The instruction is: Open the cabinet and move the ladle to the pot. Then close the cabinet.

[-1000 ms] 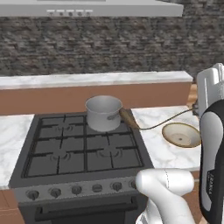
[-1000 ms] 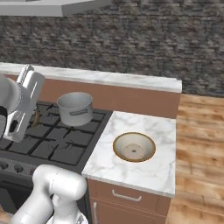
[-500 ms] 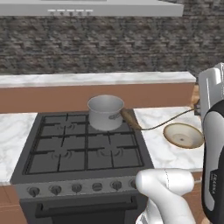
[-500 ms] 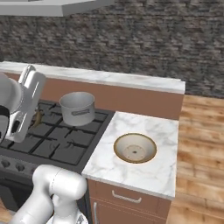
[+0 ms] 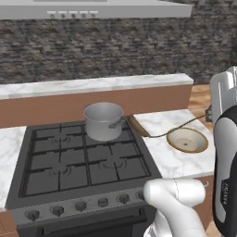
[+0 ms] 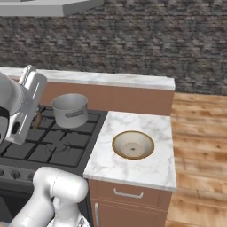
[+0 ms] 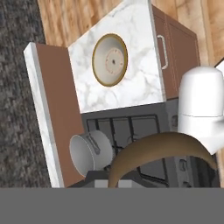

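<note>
Hand view: my claw (image 7: 113,183) is pinched shut. A brown curved piece (image 7: 162,146) arches right in front of it. I take this for the ladle's wooden end, carried so it can be brought over the pot (image 7: 89,151). The pot stands open-mouthed on the stove (image 7: 131,127), below the claw and off to one side. Farther ahead, a beige bowl (image 7: 109,60) lies flat on the marble tabletop (image 7: 131,92). It is separate from the ladle.

Left base view: a thin grey stem runs from the brown piece short of the pot back toward my claw, passing above the beige bowl. The pot's short side handle points toward that brown piece, so it may catch on the way in. A raised ledge (image 5: 92,85) stands beyond the pot, and a range hood (image 5: 92,9) hangs above it.

Right base view: the brown piece shows just beside my claw, with the pot well beyond it. Nothing stands between them. The ladle is still well short of the pot.
</note>
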